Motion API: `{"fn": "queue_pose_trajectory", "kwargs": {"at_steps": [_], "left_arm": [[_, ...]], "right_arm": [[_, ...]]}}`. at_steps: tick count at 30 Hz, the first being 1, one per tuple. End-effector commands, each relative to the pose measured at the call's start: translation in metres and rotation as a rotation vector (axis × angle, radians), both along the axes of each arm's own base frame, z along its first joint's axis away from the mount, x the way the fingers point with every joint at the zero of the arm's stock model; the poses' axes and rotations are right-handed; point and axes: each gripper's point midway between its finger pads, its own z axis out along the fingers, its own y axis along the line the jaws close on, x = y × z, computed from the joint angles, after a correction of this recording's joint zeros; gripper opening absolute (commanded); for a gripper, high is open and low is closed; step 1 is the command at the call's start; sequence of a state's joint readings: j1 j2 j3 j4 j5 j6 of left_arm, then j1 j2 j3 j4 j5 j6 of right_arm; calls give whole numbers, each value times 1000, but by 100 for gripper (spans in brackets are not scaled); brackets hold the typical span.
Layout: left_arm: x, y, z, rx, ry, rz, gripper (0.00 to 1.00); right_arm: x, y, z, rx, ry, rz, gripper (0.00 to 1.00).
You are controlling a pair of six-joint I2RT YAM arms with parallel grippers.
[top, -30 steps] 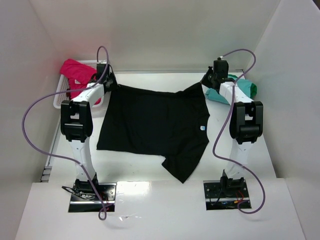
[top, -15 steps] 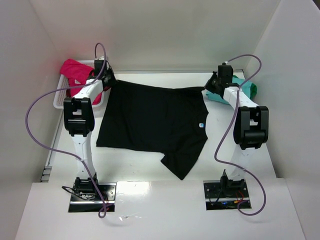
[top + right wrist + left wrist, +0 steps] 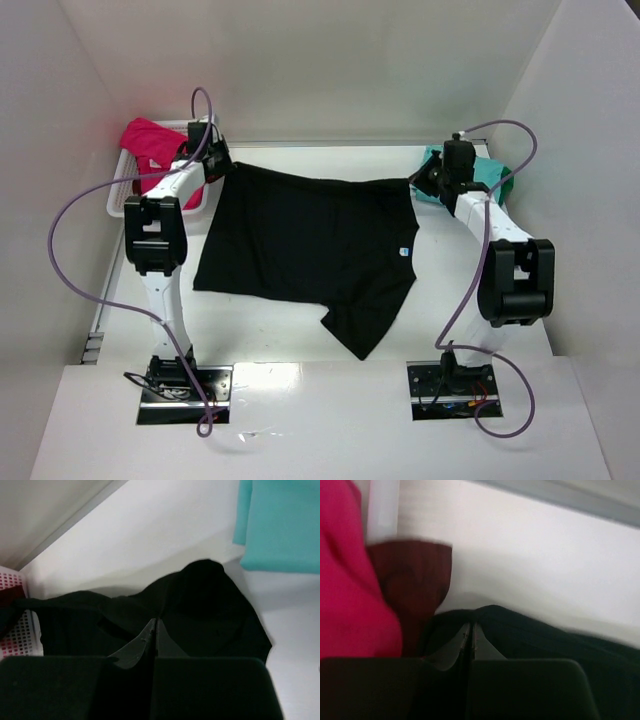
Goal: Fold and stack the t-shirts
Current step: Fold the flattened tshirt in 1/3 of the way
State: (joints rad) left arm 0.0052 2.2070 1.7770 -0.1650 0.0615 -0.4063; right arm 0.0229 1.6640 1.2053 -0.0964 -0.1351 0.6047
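Note:
A black t-shirt (image 3: 305, 240) with a small light-blue neck label (image 3: 404, 251) lies spread across the table, its far edge stretched between my two grippers. My left gripper (image 3: 222, 162) is shut on the far left corner of the black cloth (image 3: 530, 635). My right gripper (image 3: 425, 180) is shut on the far right corner (image 3: 200, 610). A magenta-pink t-shirt (image 3: 150, 145) and a dark red one (image 3: 412, 582) sit in the basket at far left. A teal t-shirt (image 3: 480, 170) with a green one (image 3: 506, 180) lies at far right.
A white lattice basket (image 3: 122, 195) stands at the far left against the wall. White enclosure walls close in the back and both sides. Purple cables loop from both arms.
My right gripper has moved right, toward the teal shirt, pulling the black shirt's far edge taut. The left gripper has shifted slightly. The shirt's near sleeve slid a little.

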Motion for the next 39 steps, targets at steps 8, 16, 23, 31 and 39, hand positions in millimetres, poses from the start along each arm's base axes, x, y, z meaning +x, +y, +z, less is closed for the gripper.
{"fn": "queue_pose_trajectory", "kwargs": {"at_steps": [8, 16, 23, 31, 39], "left_arm": [[-39, 10, 18, 38, -14, 52, 0], [-60, 10, 0, 17, 49, 81, 0], [-71, 13, -4, 26, 67, 98, 0], [-88, 19, -14, 12, 97, 133, 0], [-92, 19, -25, 13, 121, 133, 0]], "right_arm": [[-55, 20, -23, 64, 41, -3, 0], [-87, 24, -42, 85, 86, -7, 0], [-98, 25, -47, 87, 104, -6, 0], [-123, 26, -68, 106, 162, -7, 0], [-144, 36, -88, 125, 221, 8, 0]]}}
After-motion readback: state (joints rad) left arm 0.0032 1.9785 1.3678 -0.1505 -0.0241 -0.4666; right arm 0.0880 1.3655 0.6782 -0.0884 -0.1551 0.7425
